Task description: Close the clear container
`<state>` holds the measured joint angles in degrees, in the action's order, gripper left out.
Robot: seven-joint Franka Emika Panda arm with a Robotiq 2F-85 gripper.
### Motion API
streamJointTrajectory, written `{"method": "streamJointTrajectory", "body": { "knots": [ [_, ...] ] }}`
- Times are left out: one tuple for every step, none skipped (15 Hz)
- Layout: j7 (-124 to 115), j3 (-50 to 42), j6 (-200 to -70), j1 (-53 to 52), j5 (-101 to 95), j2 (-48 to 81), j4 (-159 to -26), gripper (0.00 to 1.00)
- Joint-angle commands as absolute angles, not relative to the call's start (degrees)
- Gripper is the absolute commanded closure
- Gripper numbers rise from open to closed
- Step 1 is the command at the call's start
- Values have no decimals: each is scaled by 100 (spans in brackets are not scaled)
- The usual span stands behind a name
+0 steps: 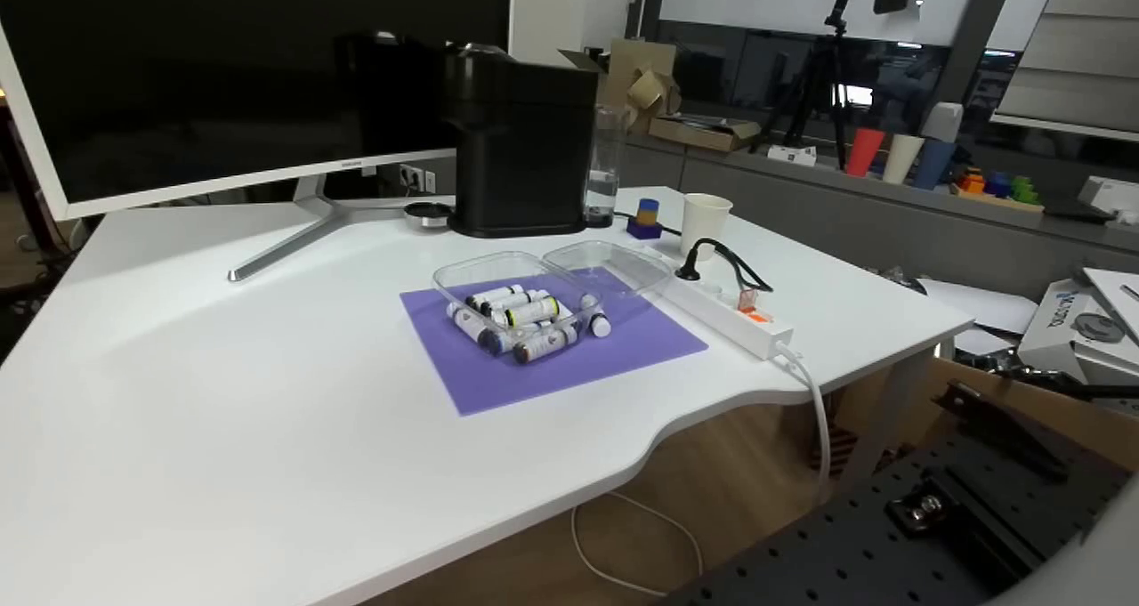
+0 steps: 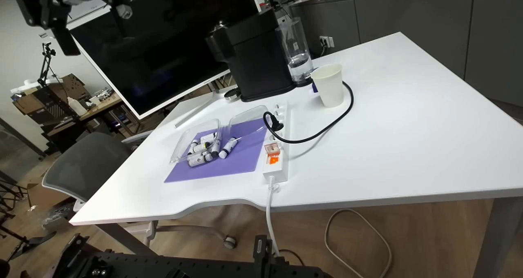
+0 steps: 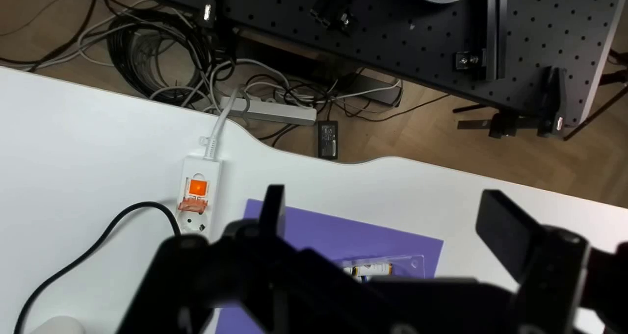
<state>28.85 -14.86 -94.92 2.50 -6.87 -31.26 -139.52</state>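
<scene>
The clear container [image 1: 525, 268] stands open on a purple mat [image 1: 569, 379]; it also shows in an exterior view [image 2: 196, 132]. Its clear lid [image 1: 609, 263] is folded out beside it, also visible in an exterior view [image 2: 247, 115]. Several small white bottles [image 1: 525, 312] with dark caps lie in the container. One more bottle [image 2: 229, 147] lies between container and lid. In the wrist view, my gripper [image 3: 383, 196] is open and empty, high above the table. Below it only a corner of the container [image 3: 412, 265] shows; the rest is hidden behind the gripper. The gripper [image 2: 98, 31] is also at the upper left in an exterior view.
A white power strip [image 1: 730, 317] with a black plug and cable lies beside the lid. A paper cup [image 1: 706, 223], a tall black machine [image 1: 525, 143] with a water tank [image 1: 603, 170], and a monitor [image 1: 249, 72] stand behind. The table's front edge curves inward near the mat.
</scene>
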Motion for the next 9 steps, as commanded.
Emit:
{"method": "streamJointTrajectory", "body": {
  "knots": [
    [2904,-1446,-9487,295,-668,-3118,-13946,0],
    [2622,-1393,-9702,334,-598,-3145,-13984,0],
    [2373,-1388,-9869,367,-428,-3132,-13993,0],
    [2135,-1377,-10128,407,-286,-3092,-14004,0],
    [1999,-1384,-10376,428,-149,-3018,-14005,0],
    [1834,-1377,-10642,465,-40,-2949,-14016,0],
    [1733,-1414,-10931,490,113,-2822,-14010,0],
    [1630,-1436,-11285,533,217,-2684,-14024,0],
    [1541,-1469,-11629,579,331,-2501,-14020,0]
  ]
}}
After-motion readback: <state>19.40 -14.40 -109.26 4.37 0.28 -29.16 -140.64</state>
